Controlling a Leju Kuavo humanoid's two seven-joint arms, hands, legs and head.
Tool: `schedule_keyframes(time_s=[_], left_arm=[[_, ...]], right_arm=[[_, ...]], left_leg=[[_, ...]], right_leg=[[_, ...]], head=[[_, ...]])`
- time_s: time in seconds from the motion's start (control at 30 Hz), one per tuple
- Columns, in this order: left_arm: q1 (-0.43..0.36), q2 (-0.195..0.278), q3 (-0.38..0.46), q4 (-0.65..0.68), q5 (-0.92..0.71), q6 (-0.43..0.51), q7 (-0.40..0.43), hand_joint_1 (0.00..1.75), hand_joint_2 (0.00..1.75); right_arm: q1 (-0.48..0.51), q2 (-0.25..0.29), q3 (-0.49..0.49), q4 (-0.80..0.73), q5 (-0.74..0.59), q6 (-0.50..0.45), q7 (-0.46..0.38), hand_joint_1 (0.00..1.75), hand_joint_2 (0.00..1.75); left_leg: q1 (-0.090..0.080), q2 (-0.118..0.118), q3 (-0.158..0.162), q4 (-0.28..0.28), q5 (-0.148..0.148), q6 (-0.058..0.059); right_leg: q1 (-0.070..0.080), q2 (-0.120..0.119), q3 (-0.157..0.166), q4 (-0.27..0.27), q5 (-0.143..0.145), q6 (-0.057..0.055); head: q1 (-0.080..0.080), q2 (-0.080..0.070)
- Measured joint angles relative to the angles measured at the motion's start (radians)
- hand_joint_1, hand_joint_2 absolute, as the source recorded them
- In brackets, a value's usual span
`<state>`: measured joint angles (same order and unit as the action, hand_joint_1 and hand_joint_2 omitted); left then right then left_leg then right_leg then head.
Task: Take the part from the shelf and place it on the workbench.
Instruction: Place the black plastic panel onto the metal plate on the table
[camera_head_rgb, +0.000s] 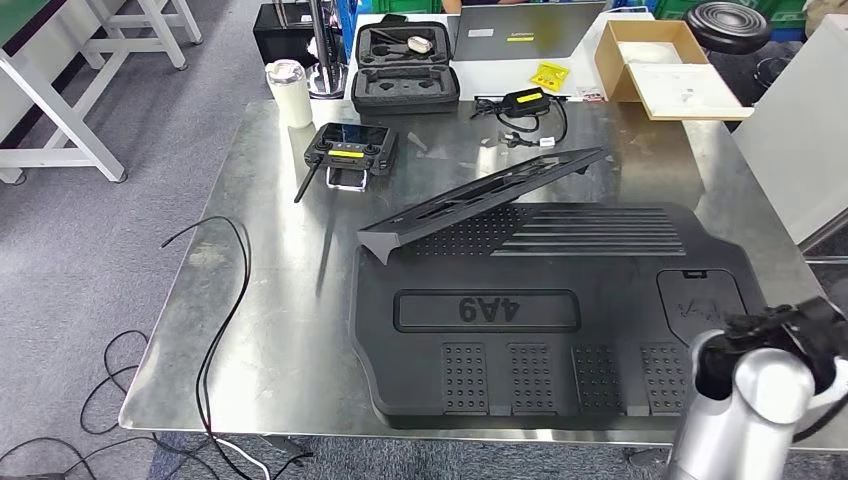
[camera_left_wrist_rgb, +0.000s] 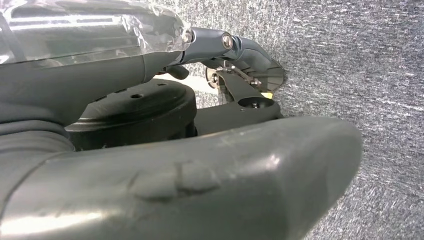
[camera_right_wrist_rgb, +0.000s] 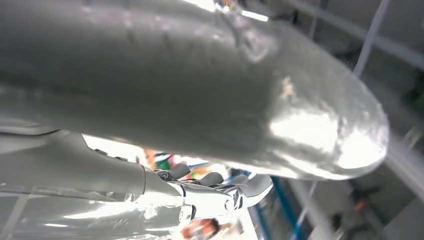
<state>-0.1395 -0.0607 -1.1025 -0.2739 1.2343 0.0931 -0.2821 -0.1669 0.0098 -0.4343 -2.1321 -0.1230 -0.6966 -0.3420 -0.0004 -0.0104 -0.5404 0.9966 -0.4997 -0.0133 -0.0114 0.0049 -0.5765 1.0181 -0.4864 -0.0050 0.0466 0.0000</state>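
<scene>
Item 1, worktop (camera_head_rgb: 290, 330): bare sheet-metal surface, seen from the head view.

Item 2, large black part (camera_head_rgb: 540, 300): a moulded panel embossed "4A9", lying flat on the near right half of the worktop, ribbed and dotted areas facing up.

Item 3, long black trim strip (camera_head_rgb: 480, 200): resting slantwise, its near end on the worktop by the panel's far left corner, its far end raised above the panel's far edge.

Item 4, remote controller (camera_head_rgb: 350, 150): far left of centre, antenna pointing toward me.

Item 5, white cup (camera_head_rgb: 289, 92): at the far left edge.

Item 6, open black foam case (camera_head_rgb: 405, 65): at the far edge, just beside the cup's right.

Item 7, small black charger with cable (camera_head_rgb: 525, 105): far centre.

Item 8, open cardboard box (camera_head_rgb: 655, 65): far right corner.

Item 9, loose black cable (camera_head_rgb: 225, 300): trailing over the near edge, at the left, to the carpet.

Item 10, right hand (camera_head_rgb: 790, 335): I see it at the near right corner, above the panel's edge; in its wrist view the fingers (camera_right_wrist_rgb: 220, 180) lie extended with nothing in them.

Item 11, left hand (camera_left_wrist_rgb: 165, 165): hanging over grey carpet, fingers (camera_left_wrist_rgb: 250, 55) stretched out and empty.
</scene>
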Motion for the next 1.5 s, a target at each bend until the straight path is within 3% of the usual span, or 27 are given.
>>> schedule_keyframes(time_s=[0.37,0.77,1.0,1.2,1.37,1.5], left_arm=[[0.000,-0.002,0.000,0.000,0.019,0.035,-0.006,0.00,0.00],[0.010,-0.005,0.000,0.000,0.033,0.040,-0.019,0.00,0.00],[0.011,-0.005,0.000,0.000,0.034,0.038,-0.019,0.00,0.00],[0.017,-0.005,0.000,0.000,0.039,0.005,-0.019,0.00,0.00],[0.025,-0.005,0.000,0.000,0.055,0.002,-0.021,0.00,0.00],[0.029,-0.005,0.000,0.000,0.065,0.007,-0.020,0.00,0.00]], right_arm=[[0.010,0.055,-0.266,0.009,-0.157,0.000,0.049,0.00,0.00],[0.133,0.107,-0.540,0.099,-0.316,0.000,0.066,0.00,0.00],[0.145,0.124,-0.615,0.138,-0.305,0.000,0.071,0.00,0.00],[0.126,0.140,-0.672,0.197,-0.200,0.000,0.088,0.00,0.00],[0.124,0.152,-0.702,0.328,-0.180,0.000,0.119,0.00,0.00],[0.133,0.164,-0.704,0.453,-0.196,0.000,0.097,0.00,0.00]], left_leg=[[0.000,0.000,0.000,0.000,-0.001,0.000],[0.000,0.000,0.003,0.000,-0.005,0.001],[0.000,0.000,0.005,0.000,-0.005,0.001],[0.000,0.000,0.006,0.000,-0.005,0.001],[0.000,0.000,0.006,-0.001,-0.005,0.001],[0.000,0.000,0.007,-0.001,-0.006,0.001]], right_leg=[[0.000,0.000,0.000,0.000,0.000,0.000],[0.000,0.000,0.003,0.000,-0.004,-0.001],[0.000,0.000,0.005,0.000,-0.005,-0.002],[0.000,0.000,0.007,0.000,-0.005,-0.002],[0.000,0.000,0.007,0.000,-0.005,-0.002],[0.000,0.000,0.008,0.000,-0.006,-0.002]], head=[[0.000,0.000],[0.000,0.000],[0.000,0.000],[0.000,0.000],[0.000,0.000],[0.000,0.000]])
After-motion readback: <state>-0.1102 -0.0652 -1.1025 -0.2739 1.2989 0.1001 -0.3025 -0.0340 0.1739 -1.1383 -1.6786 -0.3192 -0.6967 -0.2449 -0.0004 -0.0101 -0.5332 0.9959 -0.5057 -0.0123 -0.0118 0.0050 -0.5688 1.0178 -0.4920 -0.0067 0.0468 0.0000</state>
